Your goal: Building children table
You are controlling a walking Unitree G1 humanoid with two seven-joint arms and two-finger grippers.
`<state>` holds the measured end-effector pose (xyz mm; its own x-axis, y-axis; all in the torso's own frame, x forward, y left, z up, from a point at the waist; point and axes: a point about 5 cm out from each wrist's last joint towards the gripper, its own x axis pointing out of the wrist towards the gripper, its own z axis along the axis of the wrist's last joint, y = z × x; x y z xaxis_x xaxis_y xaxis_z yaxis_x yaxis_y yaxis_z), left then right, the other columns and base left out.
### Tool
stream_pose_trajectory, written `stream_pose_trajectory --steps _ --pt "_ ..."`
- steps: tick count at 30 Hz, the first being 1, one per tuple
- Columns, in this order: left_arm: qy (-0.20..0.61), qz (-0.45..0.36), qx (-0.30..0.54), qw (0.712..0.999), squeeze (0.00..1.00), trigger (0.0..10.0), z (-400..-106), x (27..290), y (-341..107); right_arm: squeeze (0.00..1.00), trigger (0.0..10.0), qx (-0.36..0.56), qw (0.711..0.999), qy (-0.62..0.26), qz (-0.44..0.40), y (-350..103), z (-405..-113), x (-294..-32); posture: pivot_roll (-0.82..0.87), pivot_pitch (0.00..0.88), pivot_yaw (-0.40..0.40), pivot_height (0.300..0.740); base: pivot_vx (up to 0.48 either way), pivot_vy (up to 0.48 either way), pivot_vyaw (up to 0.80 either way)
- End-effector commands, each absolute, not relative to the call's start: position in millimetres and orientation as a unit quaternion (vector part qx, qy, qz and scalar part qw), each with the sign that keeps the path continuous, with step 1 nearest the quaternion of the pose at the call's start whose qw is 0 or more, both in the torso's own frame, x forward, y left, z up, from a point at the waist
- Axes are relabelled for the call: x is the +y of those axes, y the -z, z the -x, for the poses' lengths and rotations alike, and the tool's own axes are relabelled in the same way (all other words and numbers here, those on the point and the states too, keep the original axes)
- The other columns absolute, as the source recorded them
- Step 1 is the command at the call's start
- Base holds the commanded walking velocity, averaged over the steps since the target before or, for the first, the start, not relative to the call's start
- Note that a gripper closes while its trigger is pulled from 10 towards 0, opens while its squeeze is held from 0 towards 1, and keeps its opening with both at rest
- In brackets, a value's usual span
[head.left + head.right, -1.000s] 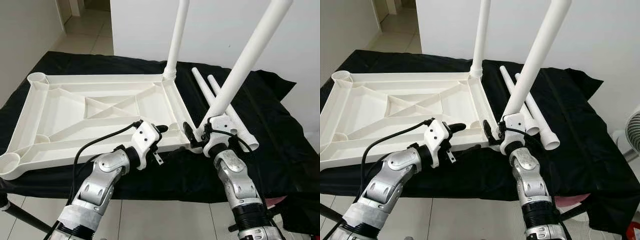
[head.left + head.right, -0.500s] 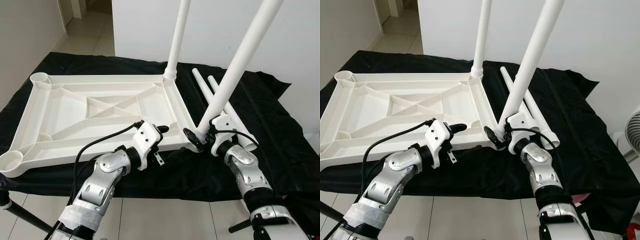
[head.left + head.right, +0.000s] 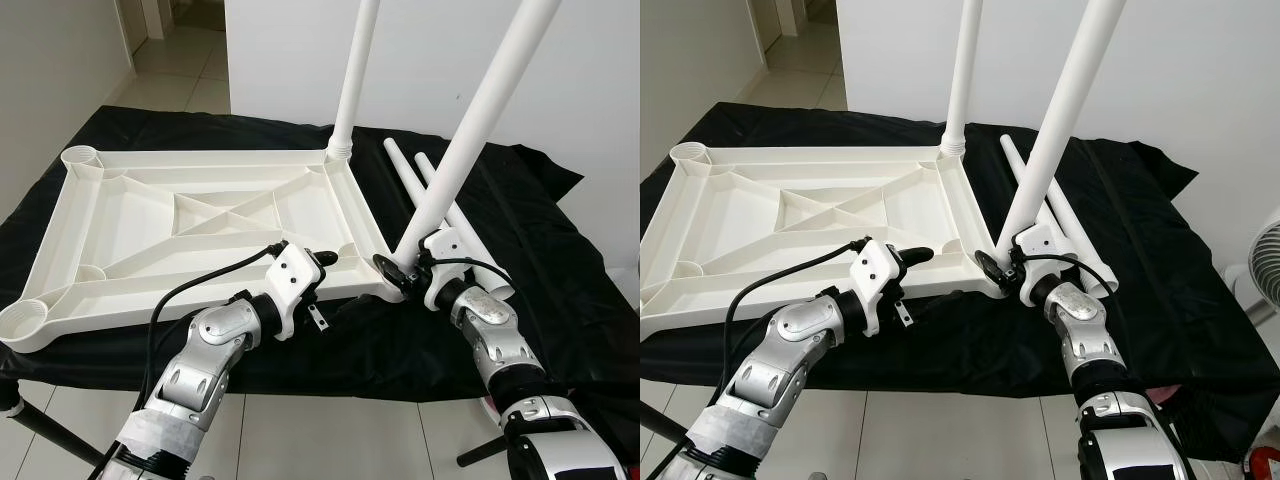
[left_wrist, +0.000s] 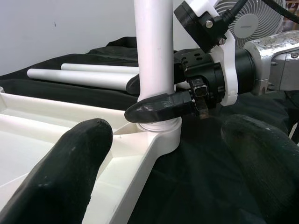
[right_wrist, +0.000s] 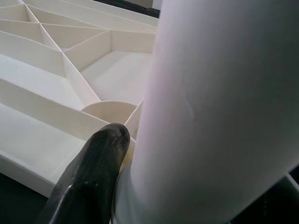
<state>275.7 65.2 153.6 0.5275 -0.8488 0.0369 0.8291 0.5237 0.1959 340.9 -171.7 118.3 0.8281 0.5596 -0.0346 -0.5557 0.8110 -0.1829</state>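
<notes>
On a black cloth [image 3: 560, 250] spread over a low surface beside a white wall lies a large white plastic tabletop [image 3: 200, 225], upside down, its ribbed underside facing up. It has a round socket at each corner. One white leg [image 3: 355, 75] stands upright in the far right socket. A second white leg [image 3: 470, 130] leans at an angle, its foot at the near right socket [image 4: 161, 133]. Two spare legs [image 3: 415, 185] lie side by side on the cloth, just beyond the tabletop's right edge.

The right gripper [image 3: 395, 272] is clamped round the leaning leg close to its base, one black finger [image 4: 159, 106] pressed against the tube just above the socket. The left gripper [image 3: 320, 262] hovers near the tabletop's near rim, just beside that same corner, its two fingers [image 4: 56, 172] spread wide and holding nothing.

The parts look like light, hollow, rigid plastic with a smooth surface that could slip in a pinch. The long leg will lever hard if held high, so gripping low near the socket seems wisest. The light tabletop may slide on the cloth and likely needs bracing at the rim.
</notes>
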Motion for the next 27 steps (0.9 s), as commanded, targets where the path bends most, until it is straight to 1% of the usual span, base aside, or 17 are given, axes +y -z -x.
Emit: stream_pose_trajectory --steps 1,4,6,8,11,15,18,20,21,22,23,25,27 --pt "0.474 -0.074 -0.066 0.875 0.00 10.0 -276 63 -153 0.00 10.0 0.003 0.948 -0.304 0.092 -112 -339 -170 0.06 0.000 -0.087 0.740 0.000 0.000 0.00" --pt "0.474 -0.074 -0.066 0.875 0.00 10.0 -276 63 -154 0.00 10.0 0.002 0.956 -0.283 0.081 -109 -338 -167 0.06 0.001 -0.095 0.740 0.000 0.000 0.00" --pt "0.474 -0.074 -0.066 0.875 0.00 10.0 -276 63 -154 0.00 10.0 0.002 0.956 -0.283 0.081 -109 -338 -167 0.06 0.001 -0.095 0.740 0.000 0.000 0.00" --pt "0.473 -0.072 -0.066 0.875 0.00 10.0 -276 62 -154 0.00 10.0 0.003 0.968 -0.242 0.071 -108 -336 -162 0.05 0.005 -0.097 0.740 0.000 0.000 0.00" --pt "0.473 -0.072 -0.066 0.875 0.00 10.0 -276 62 -153 0.00 10.0 -0.001 0.973 -0.221 0.067 -108 -334 -158 0.05 0.007 -0.097 0.740 0.000 0.000 0.00" --pt "0.475 -0.069 -0.066 0.875 0.00 10.0 -276 60 -152 0.00 10.0 0.016 0.993 -0.117 0.031 -100 -325 -148 0.04 0.006 -0.096 0.740 0.000 0.000 0.00" --pt "0.475 -0.069 -0.066 0.875 0.00 10.0 -276 59 -152 0.00 10.0 0.019 0.994 -0.102 0.024 -98 -323 -146 0.04 0.005 -0.093 0.740 0.000 0.000 0.00" --pt "0.477 -0.069 -0.066 0.874 0.00 10.0 -276 59 -152 0.00 10.0 0.024 0.998 -0.062 0.010 -98 -319 -141 0.03 0.004 -0.094 0.740 0.000 0.000 0.00" --pt "0.477 -0.069 -0.066 0.874 0.00 10.0 -276 59 -152 0.00 10.0 0.024 0.998 -0.062 0.010 -98 -319 -141 0.03 0.004 -0.094 0.740 0.000 0.000 0.00" --pt "0.478 -0.069 -0.067 0.873 0.00 10.0 -276 59 -152 0.00 10.0 0.027 0.999 -0.030 0.005 -99 -318 -138 0.03 0.004 -0.093 0.740 0.000 0.000 0.00" --pt "0.478 -0.069 -0.067 0.873 0.00 10.0 -276 59 -152 0.00 10.0 0.027 0.999 -0.030 0.005 -99 -318 -138 0.03 0.004 -0.093 0.740 0.000 0.000 0.00" --pt "0.480 -0.070 -0.067 0.872 0.00 10.0 -277 58 -153 0.00 10.0 0.026 1.000 0.007 -0.009 -104 -312 -128 0.03 0.002 -0.095 0.740 0.000 0.000 0.00" --pt "0.480 -0.070 -0.068 0.872 0.00 10.0 -277 58 -153 0.00 10.0 0.026 1.000 0.004 -0.015 -107 -309 -121 0.03 0.001 -0.093 0.740 0.000 0.000 0.00"
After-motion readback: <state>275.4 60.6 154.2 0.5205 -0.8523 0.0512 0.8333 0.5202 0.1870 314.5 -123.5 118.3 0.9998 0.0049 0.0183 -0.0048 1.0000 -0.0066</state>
